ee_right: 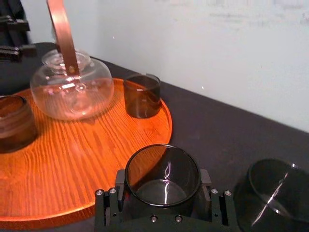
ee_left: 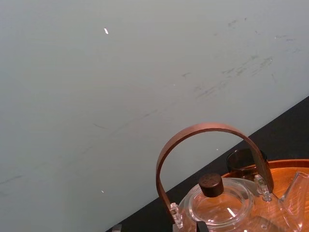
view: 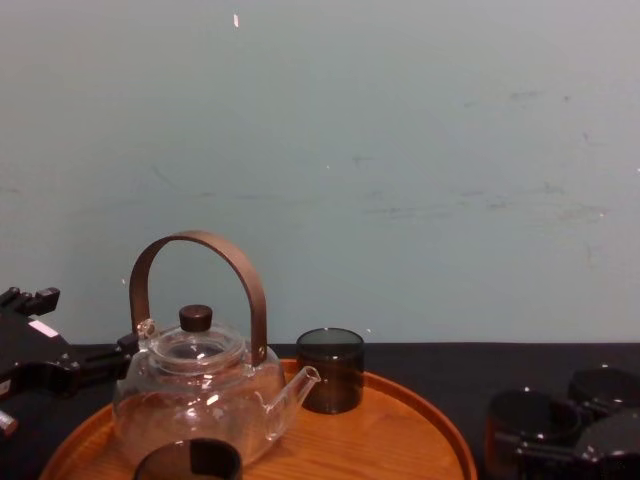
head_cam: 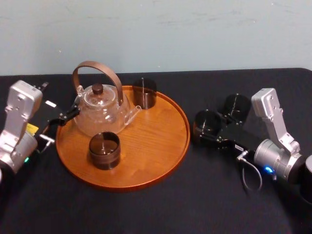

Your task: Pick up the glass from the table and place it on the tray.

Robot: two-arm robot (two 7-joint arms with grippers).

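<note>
A dark smoked glass is held upright just above the black table, just right of the round wooden tray. My right gripper comes in low from the right. In the right wrist view its fingers press both sides of the glass, so it is shut on it. From the chest view the glass sits low at the right. At the tray's left rim, beside the teapot, my left gripper is parked with its fingers apart and nothing between them.
On the tray stand a clear glass teapot with a brown hoop handle and two dark glasses, one at the back and one at the front. Another dark glass stands on the table, close behind the held one.
</note>
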